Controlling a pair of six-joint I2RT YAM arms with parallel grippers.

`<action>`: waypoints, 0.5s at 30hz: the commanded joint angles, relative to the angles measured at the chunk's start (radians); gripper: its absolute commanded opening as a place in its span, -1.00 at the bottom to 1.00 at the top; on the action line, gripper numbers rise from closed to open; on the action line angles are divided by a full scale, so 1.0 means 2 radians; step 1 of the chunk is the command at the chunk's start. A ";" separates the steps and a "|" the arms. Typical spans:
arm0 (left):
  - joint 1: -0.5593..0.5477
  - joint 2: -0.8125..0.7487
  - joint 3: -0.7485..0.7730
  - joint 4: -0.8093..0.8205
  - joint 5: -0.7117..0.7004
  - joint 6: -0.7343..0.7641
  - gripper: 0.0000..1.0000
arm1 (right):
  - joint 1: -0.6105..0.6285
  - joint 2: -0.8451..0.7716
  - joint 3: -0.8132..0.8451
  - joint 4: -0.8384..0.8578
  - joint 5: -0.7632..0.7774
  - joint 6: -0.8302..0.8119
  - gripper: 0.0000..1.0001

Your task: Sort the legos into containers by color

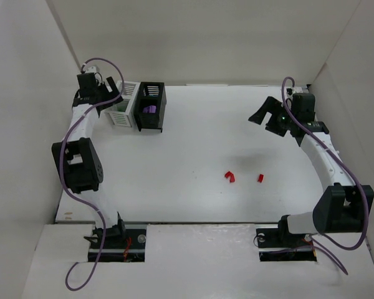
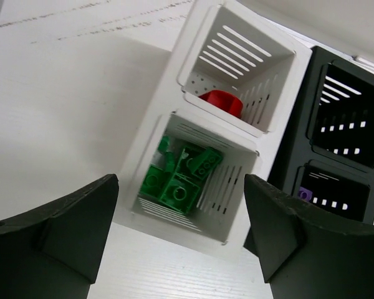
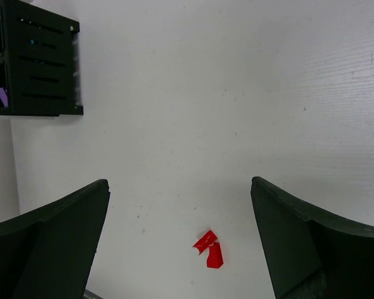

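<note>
I stand before a plain matte white tabletop, boxed in on three sides by panels (all the same flat white): a back wall, a left wall and a right wall. A white board lies along the near edge, with two rectangular cut-outs in it. The light is soft and even, leaving only a faint grey patch of shade near the middle. Up close, the surface shows fine parallel grain lines.
</note>
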State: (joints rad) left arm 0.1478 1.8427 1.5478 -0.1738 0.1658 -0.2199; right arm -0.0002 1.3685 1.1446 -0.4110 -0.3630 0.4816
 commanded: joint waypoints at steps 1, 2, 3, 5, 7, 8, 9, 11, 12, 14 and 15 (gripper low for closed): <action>0.022 -0.019 0.029 0.012 0.034 0.015 0.59 | -0.002 -0.001 0.006 0.012 -0.005 -0.008 0.99; 0.022 -0.019 0.029 0.012 0.039 0.019 0.62 | -0.007 0.004 0.006 0.012 -0.005 -0.008 0.99; 0.022 -0.019 0.029 0.012 0.045 0.024 0.64 | -0.007 0.004 0.006 0.012 -0.005 -0.012 0.99; 0.022 -0.014 0.029 0.016 0.055 0.030 0.68 | -0.007 0.004 0.006 0.017 -0.009 -0.012 0.99; 0.022 -0.005 0.029 0.022 0.062 0.036 0.75 | -0.007 0.014 0.006 0.017 -0.009 -0.012 0.99; 0.027 0.001 0.036 0.022 0.067 0.041 0.75 | -0.007 0.014 0.006 0.017 -0.014 -0.012 0.99; 0.027 0.007 0.043 0.022 0.075 0.041 0.75 | -0.007 0.014 0.006 0.021 -0.019 -0.012 0.99; 0.027 0.030 0.061 0.009 0.080 0.041 0.75 | -0.007 0.018 0.006 0.021 -0.026 -0.012 0.99; 0.027 0.036 0.061 0.004 0.086 0.041 0.75 | -0.007 0.018 0.006 0.026 -0.026 -0.012 0.99; 0.027 0.047 0.066 0.004 0.093 0.041 0.75 | -0.007 0.018 0.006 0.026 -0.030 -0.012 0.99; 0.027 0.047 0.066 0.004 0.093 0.041 0.75 | -0.007 0.018 0.001 0.026 -0.030 -0.012 0.99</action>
State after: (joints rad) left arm 0.1978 1.9308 1.6455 -0.1638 0.3069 -0.1574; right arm -0.0071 1.4143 1.1439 -0.4065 -0.3969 0.4732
